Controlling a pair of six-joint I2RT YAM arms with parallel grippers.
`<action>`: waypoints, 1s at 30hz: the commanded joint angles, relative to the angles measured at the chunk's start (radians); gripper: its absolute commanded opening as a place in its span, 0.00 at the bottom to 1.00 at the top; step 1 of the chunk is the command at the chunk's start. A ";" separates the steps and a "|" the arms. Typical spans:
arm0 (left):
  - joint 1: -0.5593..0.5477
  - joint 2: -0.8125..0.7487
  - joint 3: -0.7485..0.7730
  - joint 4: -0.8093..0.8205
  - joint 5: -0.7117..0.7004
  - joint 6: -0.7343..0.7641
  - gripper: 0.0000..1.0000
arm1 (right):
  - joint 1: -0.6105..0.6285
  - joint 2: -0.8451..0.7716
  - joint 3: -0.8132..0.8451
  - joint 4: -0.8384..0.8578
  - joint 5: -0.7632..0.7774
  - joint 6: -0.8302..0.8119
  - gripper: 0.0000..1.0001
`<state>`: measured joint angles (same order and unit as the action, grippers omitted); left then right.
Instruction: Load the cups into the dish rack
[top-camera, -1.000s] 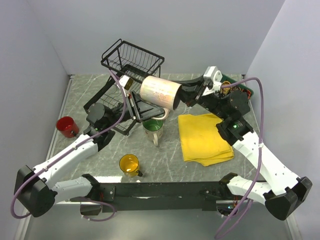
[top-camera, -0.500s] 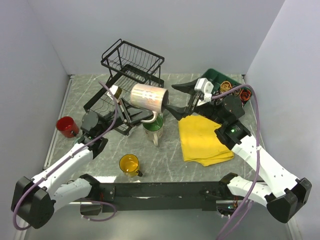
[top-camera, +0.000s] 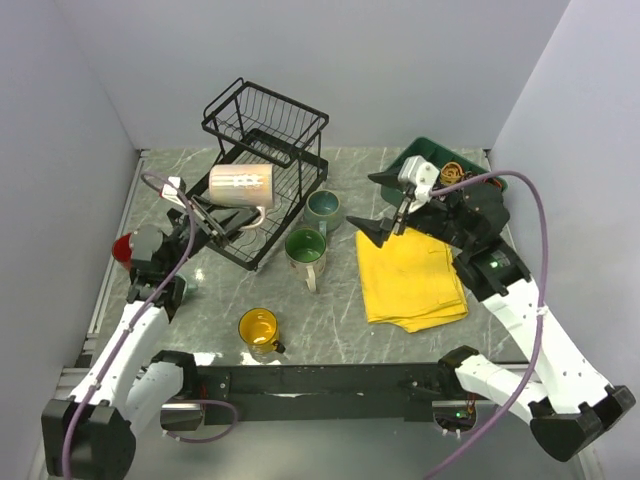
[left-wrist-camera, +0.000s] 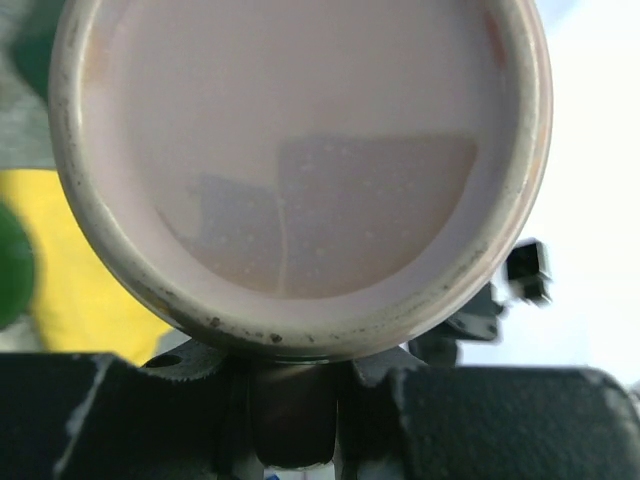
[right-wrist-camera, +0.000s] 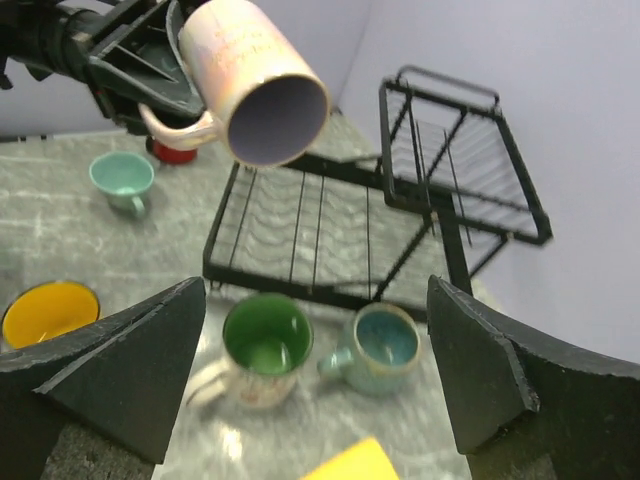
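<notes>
My left gripper (top-camera: 225, 222) is shut on the handle of a cream, lilac-tinted mug (top-camera: 240, 185), which lies on its side in the air above the lower tier of the black wire dish rack (top-camera: 262, 118). The mug's bottom (left-wrist-camera: 300, 150) fills the left wrist view, and its handle sits between the left gripper's (left-wrist-camera: 295, 405) jaws. My right gripper (top-camera: 382, 207) stands open and holds nothing, to the right of the rack. Below the right gripper (right-wrist-camera: 315, 345) stand a green cup (right-wrist-camera: 265, 335) and a teal cup (right-wrist-camera: 385, 342). A yellow cup (top-camera: 259, 327) and a red cup (top-camera: 125, 247) stand on the table.
A folded yellow cloth (top-camera: 410, 275) lies under my right arm. A green plastic tray (top-camera: 440, 160) with small items sits at the back right. A pale mint cup (right-wrist-camera: 122, 178) stands beyond the rack's left side in the right wrist view. Grey walls close in the table.
My right gripper opened, let go of the cream mug and drew back to the right. My left arm carried the mug left, to above the rack's lower tier.
</notes>
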<state>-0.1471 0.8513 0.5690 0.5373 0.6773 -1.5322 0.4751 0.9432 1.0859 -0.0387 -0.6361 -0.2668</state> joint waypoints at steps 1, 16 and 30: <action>0.073 0.025 0.008 0.023 0.041 0.112 0.01 | -0.047 -0.026 0.112 -0.265 -0.043 -0.035 0.97; 0.219 0.331 0.113 -0.092 0.001 0.383 0.01 | -0.326 0.105 0.014 -0.672 -0.293 -0.186 1.00; 0.221 0.679 0.465 -0.313 -0.189 0.679 0.01 | -0.592 0.014 -0.303 -0.363 -0.453 -0.115 1.00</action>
<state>0.0689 1.4830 0.9173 0.1467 0.5362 -0.9627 -0.0963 1.0172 0.8009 -0.5041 -0.9958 -0.4080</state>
